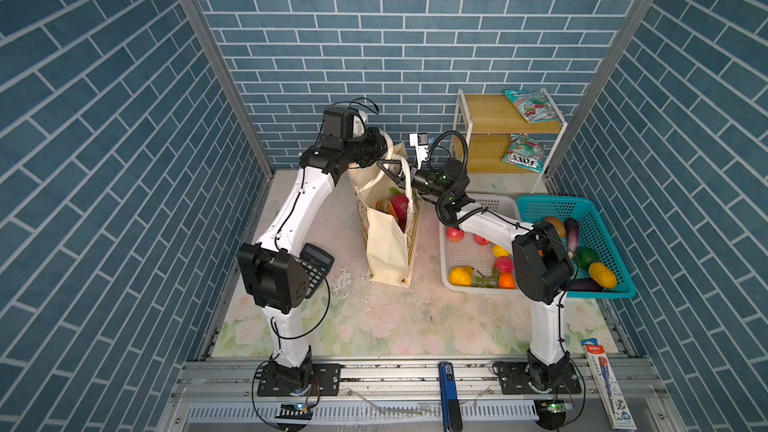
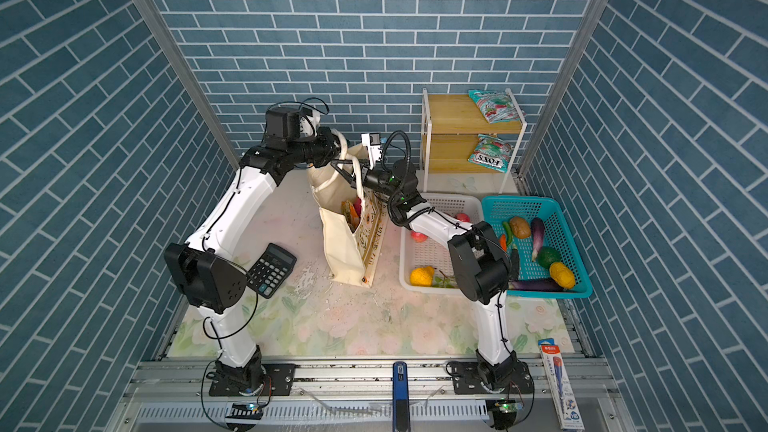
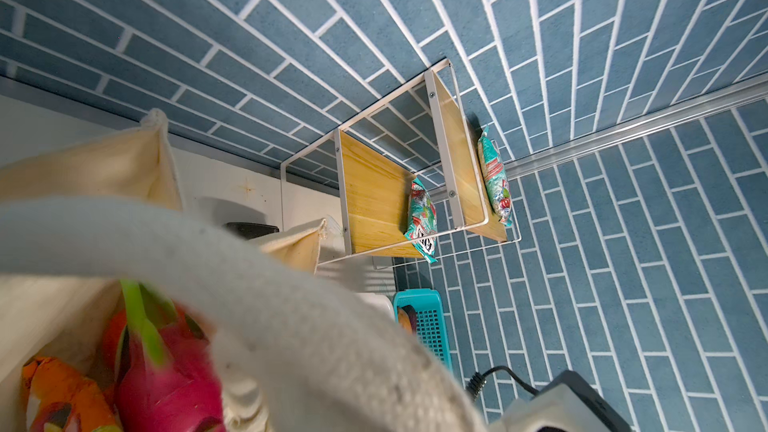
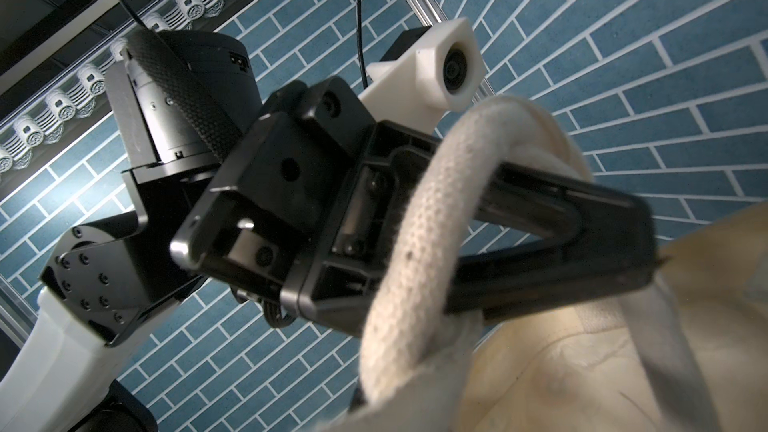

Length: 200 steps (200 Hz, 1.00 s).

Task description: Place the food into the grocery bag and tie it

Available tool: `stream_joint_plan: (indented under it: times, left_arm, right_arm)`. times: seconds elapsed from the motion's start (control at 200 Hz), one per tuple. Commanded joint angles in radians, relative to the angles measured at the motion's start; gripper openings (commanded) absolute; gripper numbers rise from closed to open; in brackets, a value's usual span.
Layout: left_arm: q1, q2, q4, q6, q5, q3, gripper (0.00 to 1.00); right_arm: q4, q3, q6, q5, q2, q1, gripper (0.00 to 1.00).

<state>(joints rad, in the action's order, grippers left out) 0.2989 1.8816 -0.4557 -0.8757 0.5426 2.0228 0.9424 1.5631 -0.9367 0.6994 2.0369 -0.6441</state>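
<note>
Both top views: grocery bag (image 1: pixel 388 243) stands upright on the desk (image 1: pixel 374 326), mouth open, just left of the white basket (image 1: pixel 445 276). Dragon fruit (image 1: pixel 400 205) sits inside it. Left tool (image 1: pixel 398 176) and right tool (image 2: pixel 362 179) are close together over the bag mouth, at the handles. The right tool is clenched.

Left wrist: blurred rope handle (image 3: pixel 249 251) crosses the front, with the dragon fruit and an orange packet (image 3: pixel 62 392) down in the bag.

Right wrist: left tool clenched, rope handle looped around its fingers (image 4: pixel 582 191). Pinched or just hooked, can't tell.
</note>
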Motion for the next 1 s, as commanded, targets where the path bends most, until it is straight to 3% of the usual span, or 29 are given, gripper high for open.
stream_joint_plan:
  times: [0.0, 0.28, 0.645, 0.855, 0.995]
  left_arm:
    - [0.009, 0.014, -0.059, -0.001, 0.04, 0.016, 0.0]
    - [-0.003, 0.009, 0.004, -0.085, 0.066, 0.069, 0.0]
    - [-0.047, -0.029, 0.146, -0.22, 0.101, -0.008, 0.0]
    - [-0.076, -0.076, 0.117, -0.219, 0.132, -0.091, 0.0]
    - [-0.081, -0.094, -0.021, -0.121, 0.138, -0.107, 0.0]
  right_arm:
    - [0.012, -0.023, 0.044, -0.024, -0.078, 0.015, 0.0]
    - [-0.136, -0.114, 0.157, 0.038, -0.134, 0.015, 0.0]
    - [-0.218, -0.153, 0.231, 0.024, -0.15, 0.016, 0.0]
    - [-0.233, -0.153, 0.253, -0.039, -0.164, 0.029, 0.0]
    - [-0.245, -0.14, 0.265, -0.076, -0.169, 0.041, 0.0]
